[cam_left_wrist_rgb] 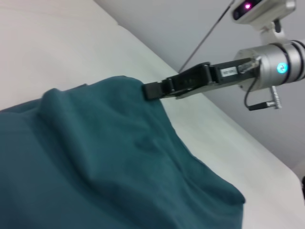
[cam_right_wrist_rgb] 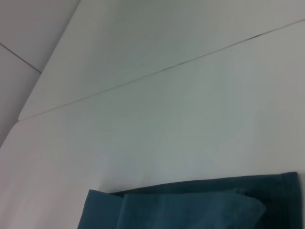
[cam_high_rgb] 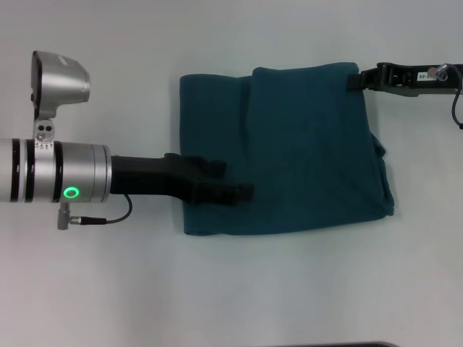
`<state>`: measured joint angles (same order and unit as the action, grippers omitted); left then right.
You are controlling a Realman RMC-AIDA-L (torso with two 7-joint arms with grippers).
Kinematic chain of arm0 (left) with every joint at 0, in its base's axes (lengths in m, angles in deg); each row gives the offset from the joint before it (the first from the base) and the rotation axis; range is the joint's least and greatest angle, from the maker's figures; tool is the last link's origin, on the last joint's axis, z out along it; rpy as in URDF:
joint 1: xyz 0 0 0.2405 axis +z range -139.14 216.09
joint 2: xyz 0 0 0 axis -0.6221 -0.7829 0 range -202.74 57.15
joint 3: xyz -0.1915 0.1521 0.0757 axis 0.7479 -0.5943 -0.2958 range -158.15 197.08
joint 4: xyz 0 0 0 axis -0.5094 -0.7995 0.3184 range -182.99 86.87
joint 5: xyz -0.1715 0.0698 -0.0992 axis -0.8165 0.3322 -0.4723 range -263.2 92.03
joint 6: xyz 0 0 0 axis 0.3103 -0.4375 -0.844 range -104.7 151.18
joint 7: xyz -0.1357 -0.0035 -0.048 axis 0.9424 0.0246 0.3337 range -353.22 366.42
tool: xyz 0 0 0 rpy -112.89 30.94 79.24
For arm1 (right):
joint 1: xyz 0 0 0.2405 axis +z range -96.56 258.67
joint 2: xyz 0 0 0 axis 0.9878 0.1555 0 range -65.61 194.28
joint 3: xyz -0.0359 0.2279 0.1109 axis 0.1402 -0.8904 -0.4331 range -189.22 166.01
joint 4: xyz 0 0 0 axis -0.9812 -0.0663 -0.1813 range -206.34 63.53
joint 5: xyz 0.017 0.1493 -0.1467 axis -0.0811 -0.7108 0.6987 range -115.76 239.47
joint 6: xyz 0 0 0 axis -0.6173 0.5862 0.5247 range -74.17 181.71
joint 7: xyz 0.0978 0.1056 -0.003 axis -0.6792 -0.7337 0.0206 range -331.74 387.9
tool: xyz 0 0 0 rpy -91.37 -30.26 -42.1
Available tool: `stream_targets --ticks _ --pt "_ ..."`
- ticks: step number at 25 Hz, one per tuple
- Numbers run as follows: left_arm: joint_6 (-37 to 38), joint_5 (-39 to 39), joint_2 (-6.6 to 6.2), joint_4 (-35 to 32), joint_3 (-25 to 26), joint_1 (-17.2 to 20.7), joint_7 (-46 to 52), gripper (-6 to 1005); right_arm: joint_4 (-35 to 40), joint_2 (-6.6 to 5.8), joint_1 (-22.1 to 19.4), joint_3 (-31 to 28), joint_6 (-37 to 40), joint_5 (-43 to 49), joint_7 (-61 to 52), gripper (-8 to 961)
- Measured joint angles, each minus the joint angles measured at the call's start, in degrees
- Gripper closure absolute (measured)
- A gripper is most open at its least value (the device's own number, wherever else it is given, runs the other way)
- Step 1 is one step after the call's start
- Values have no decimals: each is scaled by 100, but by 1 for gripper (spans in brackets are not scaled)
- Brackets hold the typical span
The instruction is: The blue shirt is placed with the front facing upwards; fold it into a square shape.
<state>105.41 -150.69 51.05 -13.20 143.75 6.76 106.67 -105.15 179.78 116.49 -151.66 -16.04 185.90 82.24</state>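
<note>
table: white top [cam_high_rgb: 108,289], bare around the cloth, seam line visible in right wrist view
shirt: blue shirt [cam_high_rgb: 304,152] lies folded into a rough rectangle at mid table, plain teal side up, no print showing; layers overlap, a fold ridge runs down the left third, right edge bulges with stacked hems
near edge: fairly straight, lies flat on table
left gripper: left gripper [cam_high_rgb: 242,192] reaches in from the left, low over the shirt's near-left part, fingertips on or just above the cloth; jaws are wide open, cannot tell if any cloth is between them
left arm: silver wrist with green ring light, black cable under it
right gripper: right gripper [cam_high_rgb: 352,81] at the shirt's far-right corner, tips touching the cloth edge; jaws closed, seem to pinch that corner [cam_left_wrist_rgb: 151,89]
far corner: slightly raised at the pinch
</note>
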Motion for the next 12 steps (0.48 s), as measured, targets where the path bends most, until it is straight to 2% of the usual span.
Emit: stream_targets --ticks 5,12 --pt "-241 -34 3 -34 -1 -24 -17 66 0 -9 -58 -1 -19 -4 2 922" --pt "-521 -23 8 -108 -1 -72 2 66 0 -3 -82 -9 -96 -4 5 924"
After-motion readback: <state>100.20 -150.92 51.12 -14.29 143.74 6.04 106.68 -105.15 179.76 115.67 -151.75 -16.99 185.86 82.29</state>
